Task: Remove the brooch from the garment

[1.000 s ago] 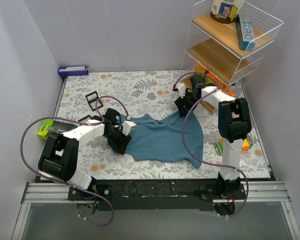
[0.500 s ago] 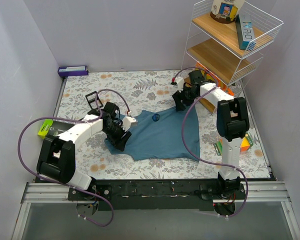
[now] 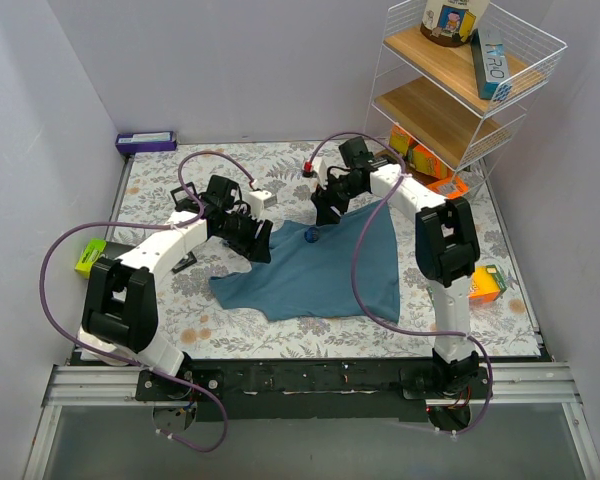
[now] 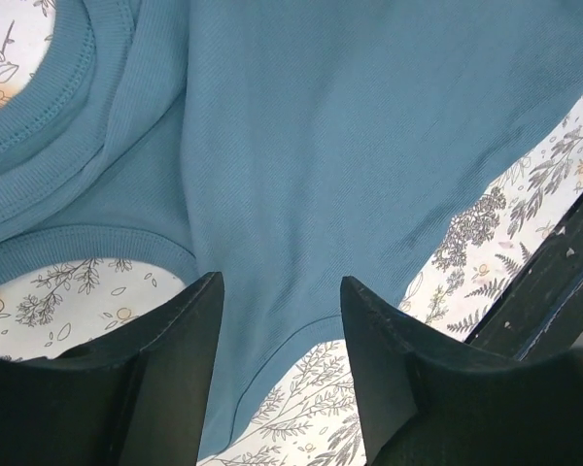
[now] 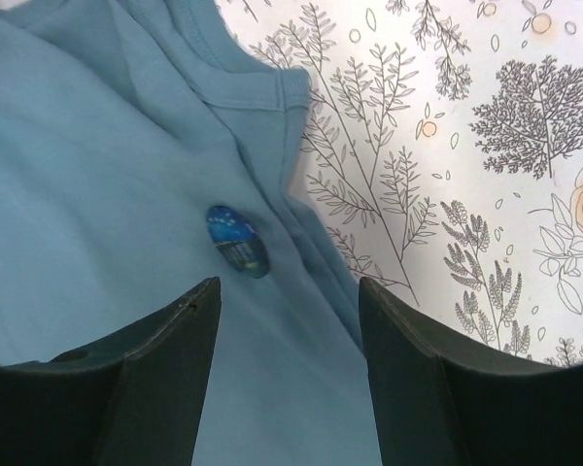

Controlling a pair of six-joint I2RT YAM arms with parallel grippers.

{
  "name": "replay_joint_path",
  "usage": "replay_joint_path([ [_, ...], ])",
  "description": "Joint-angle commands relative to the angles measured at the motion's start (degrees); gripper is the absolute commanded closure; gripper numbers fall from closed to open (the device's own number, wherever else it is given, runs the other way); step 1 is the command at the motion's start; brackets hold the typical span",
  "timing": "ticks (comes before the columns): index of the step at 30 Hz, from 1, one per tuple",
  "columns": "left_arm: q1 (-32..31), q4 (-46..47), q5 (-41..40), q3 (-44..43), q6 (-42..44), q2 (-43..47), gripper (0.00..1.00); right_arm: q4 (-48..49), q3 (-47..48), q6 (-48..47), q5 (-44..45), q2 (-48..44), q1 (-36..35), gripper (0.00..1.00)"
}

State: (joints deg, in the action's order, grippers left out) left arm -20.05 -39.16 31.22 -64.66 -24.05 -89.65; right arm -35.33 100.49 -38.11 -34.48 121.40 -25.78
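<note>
The garment (image 3: 320,270) is a teal T-shirt lying spread on the flowered tabletop, also seen in the left wrist view (image 4: 350,126) and the right wrist view (image 5: 78,194). The brooch (image 3: 311,236) is a small round blue pin with a dark lower half (image 5: 237,241), sitting on the cloth near the shirt's far edge. My right gripper (image 3: 325,212) hovers open just past the brooch, which lies ahead of its left finger (image 5: 290,291). My left gripper (image 3: 258,238) hangs open above the shirt's left hem (image 4: 282,291), nothing between its fingers.
A wire shelf (image 3: 460,90) with wooden boards stands at the far right, orange boxes (image 3: 420,150) under it. A purple box (image 3: 146,141) lies at the back wall, a green box (image 3: 88,257) at the left edge, a coloured box (image 3: 485,283) at the right.
The left arm swung toward the far side of the shirt. The shirt, already spread before, now lies about as flat. The right gripper moved left from the shelf to the brooch.
</note>
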Motion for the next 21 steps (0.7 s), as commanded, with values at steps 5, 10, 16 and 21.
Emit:
replay_joint_path([
  [5, 0.19, 1.19, -0.11, -0.11, -1.88, 2.72, 0.49, -6.50, 7.70, -9.00, -6.21, 6.30, 0.64, 0.33],
  [10, 0.45, 0.92, -0.90, 1.55, -1.00, 3.51, 0.49, -7.38, 7.71, -9.53, -7.97, 7.88, 0.12, 0.33],
  [16, 0.54, 0.75, -1.16, 1.65, -0.47, 3.16, 0.49, -7.12, 7.97, -9.53, -8.24, 9.02, -0.41, 0.35],
  [21, 0.54, 0.57, -1.34, 1.47, -0.20, 2.90, 0.48, -6.33, 8.67, -8.74, -7.80, 9.99, -0.50, 0.36],
])
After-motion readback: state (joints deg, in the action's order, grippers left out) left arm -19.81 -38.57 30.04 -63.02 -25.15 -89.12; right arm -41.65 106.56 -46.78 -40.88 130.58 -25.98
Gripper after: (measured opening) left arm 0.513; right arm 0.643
